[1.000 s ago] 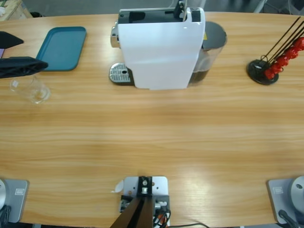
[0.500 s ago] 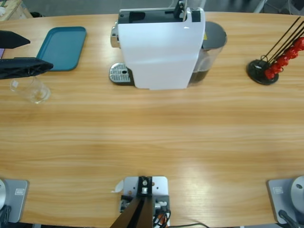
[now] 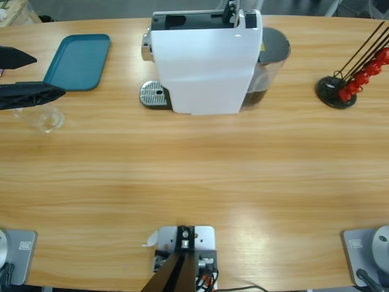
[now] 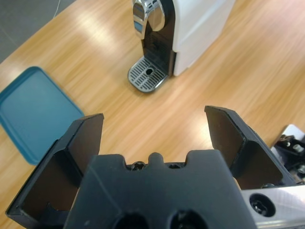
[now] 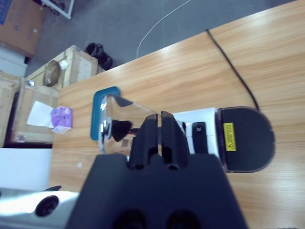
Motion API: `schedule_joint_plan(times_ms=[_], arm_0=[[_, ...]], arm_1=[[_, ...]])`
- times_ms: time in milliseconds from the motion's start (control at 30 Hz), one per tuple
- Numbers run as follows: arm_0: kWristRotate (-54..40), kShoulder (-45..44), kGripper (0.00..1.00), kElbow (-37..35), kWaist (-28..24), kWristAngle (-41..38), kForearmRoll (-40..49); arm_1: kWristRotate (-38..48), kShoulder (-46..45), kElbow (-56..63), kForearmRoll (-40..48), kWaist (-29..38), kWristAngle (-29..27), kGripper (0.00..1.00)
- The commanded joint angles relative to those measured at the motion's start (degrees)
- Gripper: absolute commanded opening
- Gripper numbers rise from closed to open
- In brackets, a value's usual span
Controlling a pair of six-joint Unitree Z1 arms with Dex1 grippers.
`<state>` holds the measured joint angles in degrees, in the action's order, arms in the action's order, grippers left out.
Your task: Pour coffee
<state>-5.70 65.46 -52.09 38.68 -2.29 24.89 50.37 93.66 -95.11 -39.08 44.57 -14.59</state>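
Left end effector (image 4: 155, 119): released, jaws spread wide. In the high view it enters at the left edge (image 3: 42, 76), beside the near corner of a teal tray (image 3: 78, 61). Its lower jaw overlaps the rim of a clear glass (image 3: 41, 115) that stands upright on the counter (image 3: 194, 182). No dark liquid can be made out in the glass, so the location of the coffee cannot be told.

Right end effector (image 5: 159, 119): clenched, jaws pressed together. It hangs above the white coffee machine (image 3: 203, 67) and looks down on its top, beside a raised chrome lever (image 5: 114, 124).

The machine stands at the far middle of the counter. Its round metal drip grate (image 3: 153, 94) faces the tray side and its grey tank (image 3: 270, 55) is on the opposite side. A black stand (image 3: 335, 91) holding red capsules (image 3: 358, 79) sits well apart at the right edge
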Motion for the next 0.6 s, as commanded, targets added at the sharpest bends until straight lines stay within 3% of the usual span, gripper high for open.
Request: schedule_joint_plan(times_ms=[33,600], arm_0=[[-0.5,-2.0,0.927,3.0,-0.6,-0.9,-0.5],[-0.5,-2.6,0.927,4.0,-0.7,-0.9,-0.6]], arm_1=[[2.7,4.2,-1.0,3.0,-0.5,3.4,0.000],[7.8,9.3,-3.2,7.1,2.0,11.0,0.000]])
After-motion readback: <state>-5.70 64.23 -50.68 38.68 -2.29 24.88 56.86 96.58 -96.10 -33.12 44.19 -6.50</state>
